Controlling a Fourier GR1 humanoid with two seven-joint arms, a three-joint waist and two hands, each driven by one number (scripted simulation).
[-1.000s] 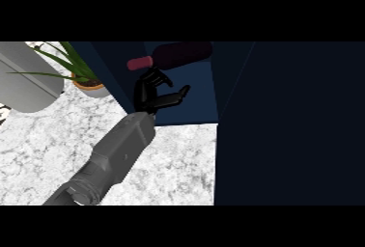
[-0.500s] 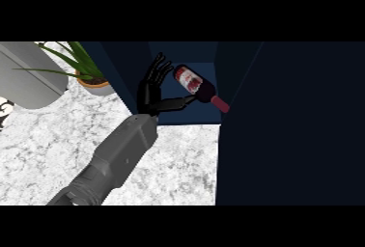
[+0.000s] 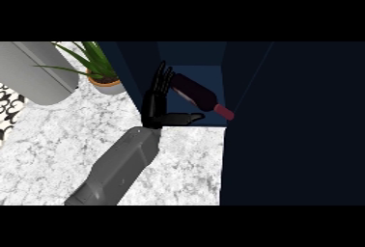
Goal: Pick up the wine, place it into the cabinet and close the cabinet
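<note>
- Marble counter (image 3: pixel 50 149): under the grey forearm, spreading below and to the left of the hand.
- Left hand (image 3: pixel 152 107): black, fingers straight and pointing up, thumb stuck out rightward; open, holding nothing.
- Wine bottle (image 3: pixel 194 92): just right of the fingers, above the thumb. Lies tilted, dark body up-left, red neck down-right. Contact with the fingers not discernible.
- Cabinet (image 3: pixel 196 60): dark blue, open, beyond the hand, with the bottle inside.
- Cabinet door (image 3: pixel 292 125): right of the hand.
- Potted plant (image 3: pixel 100 77): left of the fingers.
- Grey container (image 3: pixel 35 72): farther left.
</note>
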